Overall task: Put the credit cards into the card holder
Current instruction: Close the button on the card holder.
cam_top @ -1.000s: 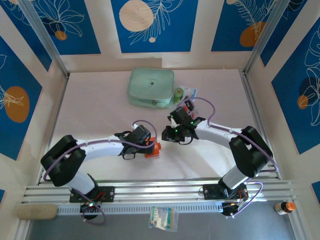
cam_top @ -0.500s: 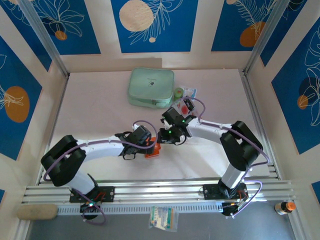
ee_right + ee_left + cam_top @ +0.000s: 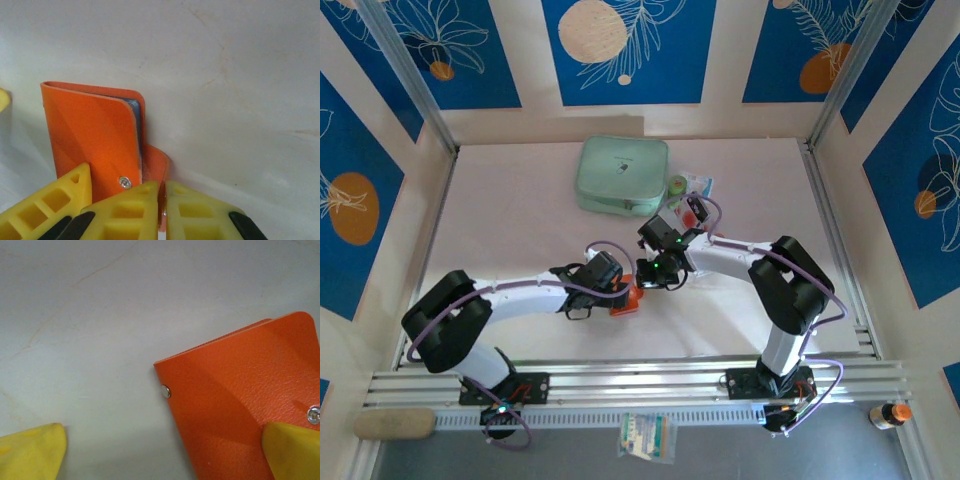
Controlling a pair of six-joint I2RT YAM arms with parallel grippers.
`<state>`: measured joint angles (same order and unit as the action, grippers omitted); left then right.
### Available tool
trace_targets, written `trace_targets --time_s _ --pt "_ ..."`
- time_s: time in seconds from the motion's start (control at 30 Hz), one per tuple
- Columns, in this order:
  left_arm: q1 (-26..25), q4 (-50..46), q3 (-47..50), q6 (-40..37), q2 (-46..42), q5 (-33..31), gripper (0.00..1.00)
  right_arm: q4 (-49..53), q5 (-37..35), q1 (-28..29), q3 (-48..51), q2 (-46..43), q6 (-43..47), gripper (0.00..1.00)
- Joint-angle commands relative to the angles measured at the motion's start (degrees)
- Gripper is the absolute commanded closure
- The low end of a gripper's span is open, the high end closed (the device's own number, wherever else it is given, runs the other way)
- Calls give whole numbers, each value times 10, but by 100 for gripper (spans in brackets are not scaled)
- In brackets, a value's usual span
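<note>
The step in hand looks like opening the small orange-red square folding card holder (image 3: 90, 132), which lies shut on the pale surface (image 3: 100, 315) near the middle, between the two arms. The right pincer (image 3: 161, 200) is pressed together on the holder's snap tab (image 3: 156, 167), the thin orange strap caught between its yellow fingers (image 3: 122, 207). The left pincer (image 3: 161, 450) is spread wide just left of it, with one yellow fingertip (image 3: 292, 450) over the holder's cover by a metal snap stud (image 3: 313, 414) and the other on bare surface.

No card is in play yet. A pale credit card with a red circle (image 3: 693, 206) lies farther back to the right, beside the mint-green zip case (image 3: 623, 175), well apart from the holder.

The next move probably calls for drawing the tab away so the cover swings open. The left pincer would need to pin the body down, or the whole holder may slide or lift with the pull.
</note>
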<state>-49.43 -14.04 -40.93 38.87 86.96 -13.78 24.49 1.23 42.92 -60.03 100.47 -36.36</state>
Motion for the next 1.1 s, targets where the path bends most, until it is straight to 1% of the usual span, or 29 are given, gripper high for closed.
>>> trace_targets --time_s 0.0,0.17,0.37,0.43,0.57,0.9,0.93,1.07 --pt "-5 -47 23 -8 9 -21 0 14 -3 3 -3 -5 1 96" --pt "-5 -46 26 -8 8 -22 0 12 7 2 1 -25 1 96" --pt "-5 -43 25 -8 8 -21 0 18 4 -2 3 -37 1 87" --pt "-5 -44 25 -8 8 -21 0 18 4 -3 4 -37 2 86" --pt "-6 -44 26 -8 7 -21 0 14 5 -4 8 -35 1 88" --pt "-6 -44 27 -7 4 -22 0 4 12 -5 14 -20 -1 87" --pt "-6 -44 26 -7 4 -21 0 3 13 -5 14 -17 -1 87" --pt "-7 -45 26 -7 3 -23 0 0 16 -5 15 -15 -2 94"
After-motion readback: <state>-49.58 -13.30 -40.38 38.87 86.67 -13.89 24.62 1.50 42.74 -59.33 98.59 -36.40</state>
